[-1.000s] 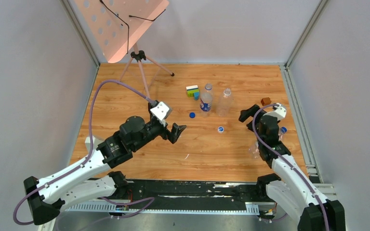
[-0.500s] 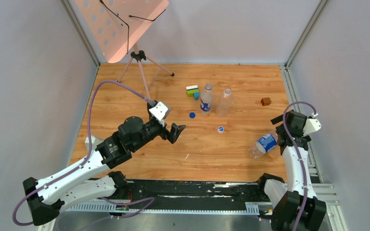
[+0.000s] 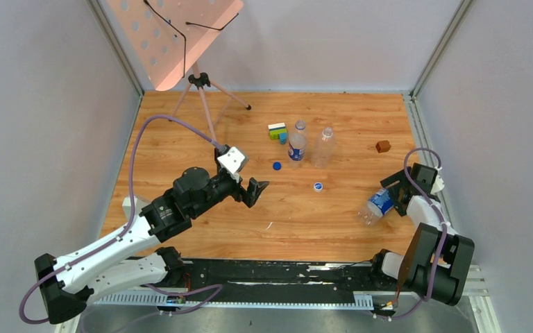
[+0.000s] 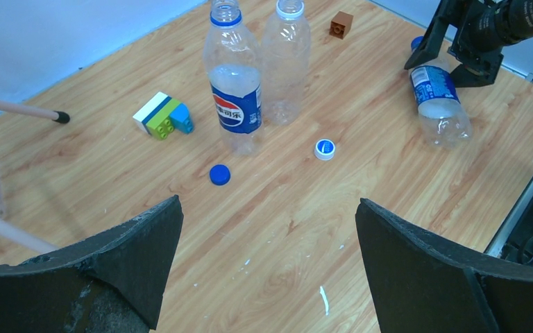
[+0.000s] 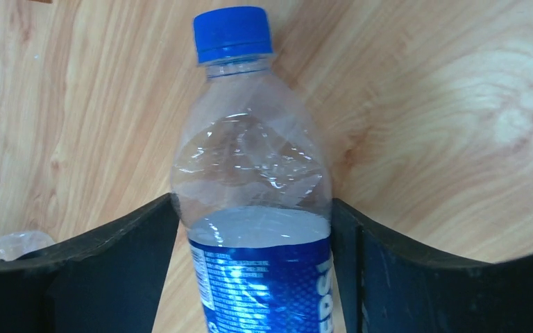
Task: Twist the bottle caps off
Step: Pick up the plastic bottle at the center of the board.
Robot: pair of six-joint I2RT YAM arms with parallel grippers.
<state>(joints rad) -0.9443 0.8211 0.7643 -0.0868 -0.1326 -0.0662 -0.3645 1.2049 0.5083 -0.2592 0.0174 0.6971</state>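
Lying on its side near the right edge of the wooden table [image 3: 347, 118], a clear crinkly plastic bottle with a blue wrap label [image 3: 375, 207] is stretching its long axis diagonally. Its base is facing near-left and its dark blue screw cap [image 5: 232, 32] is pointing far-right toward the metal rail [image 3: 427, 156] along that edge. The right gripper [image 3: 396, 195] is reaching down over the bottle's shoulder, its two black fingers [image 5: 111, 263] pressing flush against either side below the neck, with the cap sticking out past them. The left gripper [image 4: 267, 205] is hovering over the middle-left of the table, its fingers spread wide with nothing between them. Far of centre, a labelled clear bottle [image 3: 297, 146] and an unlabelled clear bottle [image 3: 324, 147] are standing upright side by side, both with open necks. A loose dark blue cap [image 3: 276, 166] and a loose whitish cap [image 3: 318, 186] are lying just near of them. Bare wood is stretching between those caps and the lying bottle, while a small brown cube [image 3: 383, 146] is sitting well apart on its far side.
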